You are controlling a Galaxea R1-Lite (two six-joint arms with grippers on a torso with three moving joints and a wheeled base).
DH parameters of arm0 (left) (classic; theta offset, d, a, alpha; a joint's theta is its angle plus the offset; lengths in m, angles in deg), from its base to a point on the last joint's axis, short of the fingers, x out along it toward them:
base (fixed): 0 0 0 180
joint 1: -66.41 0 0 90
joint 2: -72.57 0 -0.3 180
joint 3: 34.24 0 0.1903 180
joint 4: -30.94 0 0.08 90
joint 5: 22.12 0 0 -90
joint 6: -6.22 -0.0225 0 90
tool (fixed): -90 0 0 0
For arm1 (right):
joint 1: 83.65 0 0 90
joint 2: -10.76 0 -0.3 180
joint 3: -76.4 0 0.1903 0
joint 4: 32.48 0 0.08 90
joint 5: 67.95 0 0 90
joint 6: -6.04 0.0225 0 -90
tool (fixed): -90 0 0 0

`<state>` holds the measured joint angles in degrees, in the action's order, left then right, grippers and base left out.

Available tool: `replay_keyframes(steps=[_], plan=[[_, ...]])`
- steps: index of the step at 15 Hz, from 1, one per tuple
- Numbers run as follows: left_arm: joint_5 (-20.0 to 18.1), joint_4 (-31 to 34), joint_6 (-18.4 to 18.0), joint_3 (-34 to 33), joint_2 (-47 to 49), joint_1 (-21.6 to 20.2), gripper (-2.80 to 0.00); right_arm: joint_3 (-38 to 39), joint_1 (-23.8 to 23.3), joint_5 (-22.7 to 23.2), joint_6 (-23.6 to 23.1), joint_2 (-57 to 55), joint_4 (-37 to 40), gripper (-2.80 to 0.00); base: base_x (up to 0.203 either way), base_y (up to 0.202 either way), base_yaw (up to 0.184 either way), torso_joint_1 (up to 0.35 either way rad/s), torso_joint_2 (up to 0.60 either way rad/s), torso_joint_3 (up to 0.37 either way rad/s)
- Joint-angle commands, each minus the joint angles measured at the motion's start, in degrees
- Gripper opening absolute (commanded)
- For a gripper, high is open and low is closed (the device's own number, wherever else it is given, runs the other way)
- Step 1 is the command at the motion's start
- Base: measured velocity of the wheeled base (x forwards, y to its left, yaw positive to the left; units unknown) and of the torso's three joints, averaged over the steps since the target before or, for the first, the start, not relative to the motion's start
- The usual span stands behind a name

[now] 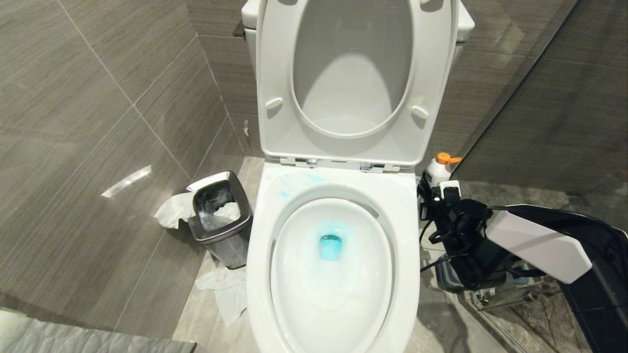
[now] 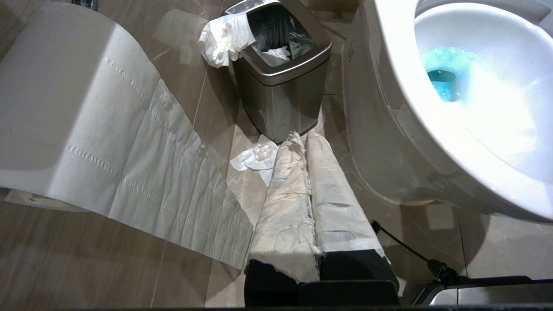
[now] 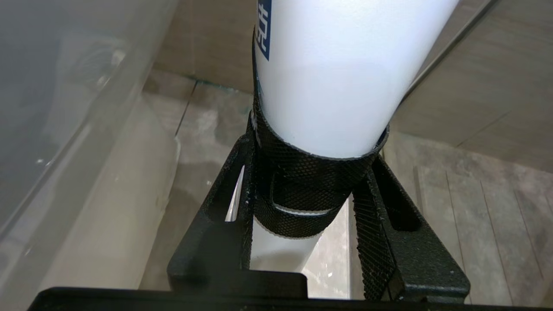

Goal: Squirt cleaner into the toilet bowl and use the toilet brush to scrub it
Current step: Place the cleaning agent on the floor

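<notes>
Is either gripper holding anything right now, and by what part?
The right gripper is clamped on the white cleaner bottle, gripping its black mesh-wrapped lower body, beside the toilet bowl. The left gripper, paper-wrapped, is shut and holds nothing.

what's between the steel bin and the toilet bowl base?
Only a narrow strip of bare floor tile between the steel bin and the toilet bowl; crumpled tissue lies nearer the camera. Clearest in the left wrist view.

**Floor and Items Resting on It**

We see a grey tiled floor (image 1: 206,314). The toilet bowl (image 1: 260,274) stands on it, with a steel waste bin (image 1: 221,230) just beside; crumpled tissue (image 1: 225,289) lies before the bin.
</notes>
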<state>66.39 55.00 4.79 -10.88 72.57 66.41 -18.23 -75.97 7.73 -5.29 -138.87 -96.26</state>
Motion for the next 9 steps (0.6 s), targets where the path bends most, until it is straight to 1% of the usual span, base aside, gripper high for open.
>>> replay_keyframes(steps=[1, 3, 5, 9], plan=[[0.0, 0.0, 0.0, -0.1, 0.1, 0.0, -2.80, -1.9, 0.1, -0.3, -0.1, -1.5, -0.5, -2.80, 0.000, 0.000, 0.000, 0.000, 0.00, 0.000], [0.0, 0.0, 0.0, -0.1, 0.1, 0.0, -2.80, -1.9, 0.1, -0.4, -0.2, -1.0, -0.5, -2.80, 0.000, 0.000, 0.000, 0.000, 0.00, 0.000], [0.0, 0.0, 0.0, -0.1, 0.1, 0.0, -2.80, -1.7, 0.1, -1.5, -0.3, -0.8, -0.5, -2.80, 0.000, 0.000, 0.000, 0.000, 0.00, 0.000], [0.0, 0.0, -0.1, -0.1, 0.1, 0.0, -2.80, -1.5, 0.0, -1.6, 0.2, -1.7, -0.5, -2.80, 0.000, 0.000, 0.000, 0.000, 0.00, 0.000]])
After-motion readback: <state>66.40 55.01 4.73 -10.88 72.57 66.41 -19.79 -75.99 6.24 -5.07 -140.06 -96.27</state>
